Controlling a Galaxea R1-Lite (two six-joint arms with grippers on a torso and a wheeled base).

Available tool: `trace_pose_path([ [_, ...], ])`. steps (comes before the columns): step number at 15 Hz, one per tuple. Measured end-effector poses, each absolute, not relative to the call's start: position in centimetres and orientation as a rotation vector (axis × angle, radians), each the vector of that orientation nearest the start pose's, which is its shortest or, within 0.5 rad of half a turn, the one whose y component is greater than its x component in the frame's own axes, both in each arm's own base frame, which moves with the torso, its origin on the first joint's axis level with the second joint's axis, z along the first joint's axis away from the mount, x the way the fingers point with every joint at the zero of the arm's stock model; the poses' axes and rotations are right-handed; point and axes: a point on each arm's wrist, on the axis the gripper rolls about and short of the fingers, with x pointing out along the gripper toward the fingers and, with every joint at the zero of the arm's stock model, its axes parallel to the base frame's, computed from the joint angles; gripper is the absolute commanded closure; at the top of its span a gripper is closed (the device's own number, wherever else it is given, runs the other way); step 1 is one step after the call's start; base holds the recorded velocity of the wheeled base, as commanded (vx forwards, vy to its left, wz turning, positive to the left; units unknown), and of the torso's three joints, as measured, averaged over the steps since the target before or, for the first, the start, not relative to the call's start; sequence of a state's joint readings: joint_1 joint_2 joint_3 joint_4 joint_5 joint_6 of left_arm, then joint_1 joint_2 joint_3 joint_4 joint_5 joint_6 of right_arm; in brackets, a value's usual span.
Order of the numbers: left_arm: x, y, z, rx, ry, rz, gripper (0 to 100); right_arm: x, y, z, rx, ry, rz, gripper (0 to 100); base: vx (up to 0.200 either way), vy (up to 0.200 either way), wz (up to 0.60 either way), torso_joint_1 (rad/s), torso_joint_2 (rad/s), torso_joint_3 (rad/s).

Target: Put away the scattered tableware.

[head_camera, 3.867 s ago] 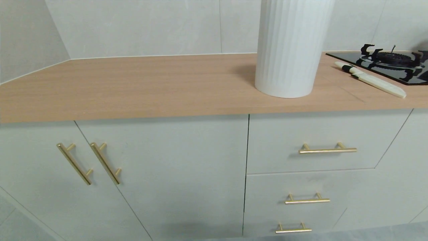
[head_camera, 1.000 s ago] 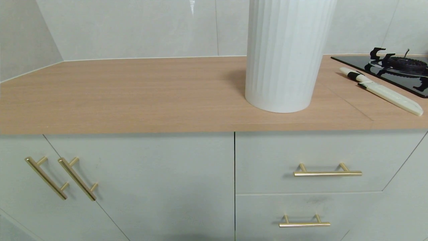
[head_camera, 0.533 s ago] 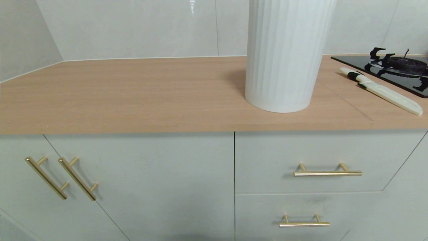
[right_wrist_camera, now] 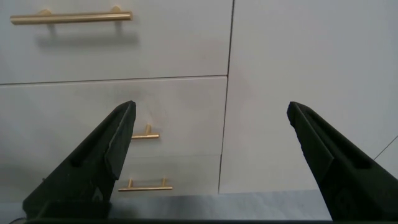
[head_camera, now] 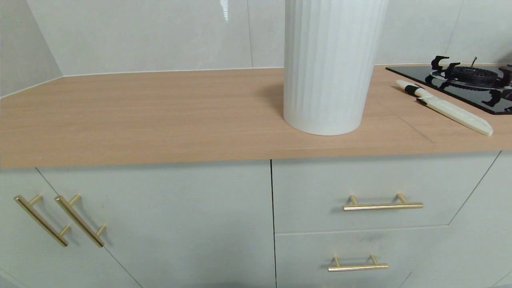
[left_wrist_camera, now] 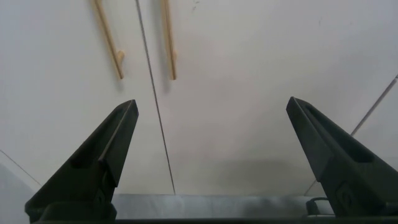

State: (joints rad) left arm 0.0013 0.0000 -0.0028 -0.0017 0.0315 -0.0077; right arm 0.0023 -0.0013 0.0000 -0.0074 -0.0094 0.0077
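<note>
My left claw [left_wrist_camera: 211, 104] hangs wide open before the cupboard doors [left_wrist_camera: 236, 93]; my right claw [right_wrist_camera: 211, 106] is spread open too, facing the drawers [right_wrist_camera: 112, 118]; the knife [head_camera: 444, 107] lies on the counter [head_camera: 160, 116], between the white bin [head_camera: 330, 64] and the stove [head_camera: 468, 76].

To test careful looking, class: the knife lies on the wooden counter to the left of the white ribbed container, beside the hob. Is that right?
Not quite. The knife lies on the wooden counter to the right of the white ribbed container, not the left, beside the hob. The head view shows this.
</note>
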Motion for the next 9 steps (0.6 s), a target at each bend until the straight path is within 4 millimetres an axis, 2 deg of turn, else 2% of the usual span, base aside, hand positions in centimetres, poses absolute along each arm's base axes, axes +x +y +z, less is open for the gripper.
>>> trace_pose_path([
  [5, -2.29, 0.07, 7.6, -0.007, -0.003, 0.032, 0, -2.29, -0.02, 7.62, 0.008, -0.009, -0.008, 0, 0.0, 0.0, 0.0, 0.002, -0.01, -0.004],
  [9, -2.29, 0.07, 7.57, -0.007, 0.0, 0.032, 0, -2.29, -0.02, 7.62, 0.008, -0.009, -0.009, 0, 0.0, 0.0, 0.0, 0.113, -0.26, -0.231],
])
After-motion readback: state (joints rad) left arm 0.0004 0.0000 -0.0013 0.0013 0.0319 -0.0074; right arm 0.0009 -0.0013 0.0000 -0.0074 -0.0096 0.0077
